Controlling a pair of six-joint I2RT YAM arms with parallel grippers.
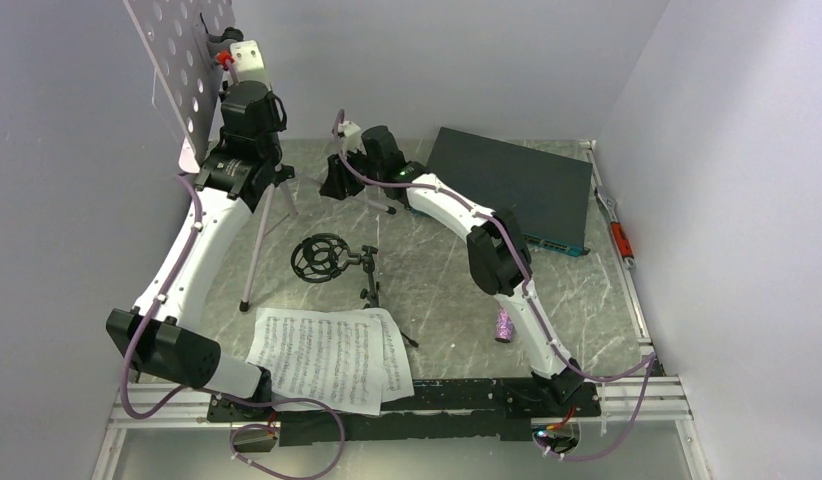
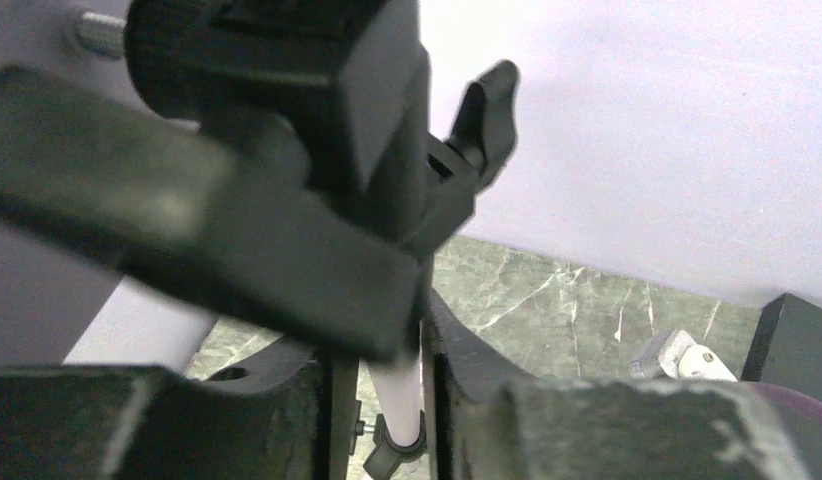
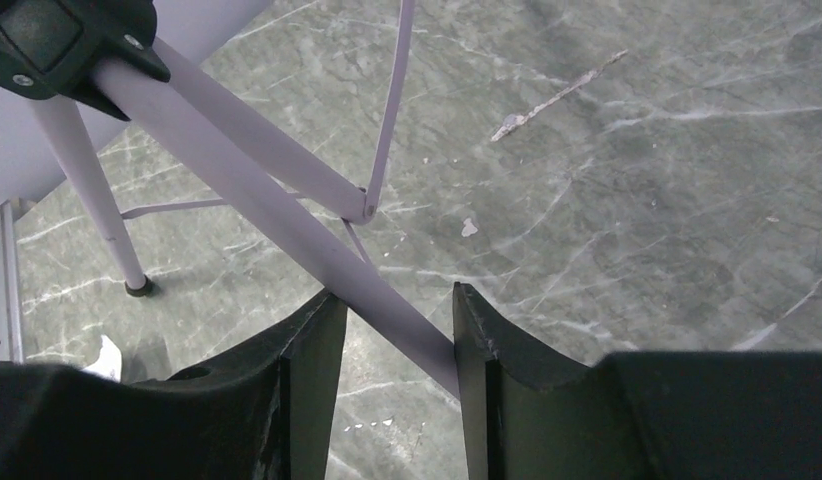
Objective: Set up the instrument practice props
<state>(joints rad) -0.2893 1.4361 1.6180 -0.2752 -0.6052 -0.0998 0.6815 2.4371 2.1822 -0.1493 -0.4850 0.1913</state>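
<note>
Perforations dot the pale lilac music stand (image 1: 177,60).

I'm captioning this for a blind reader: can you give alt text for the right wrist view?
A lilac music stand leg runs diagonally between the tool's two dark, parted fingers, above a grey-green marbled table. A second leg, a thin brace and the black hub show at upper left.
</note>
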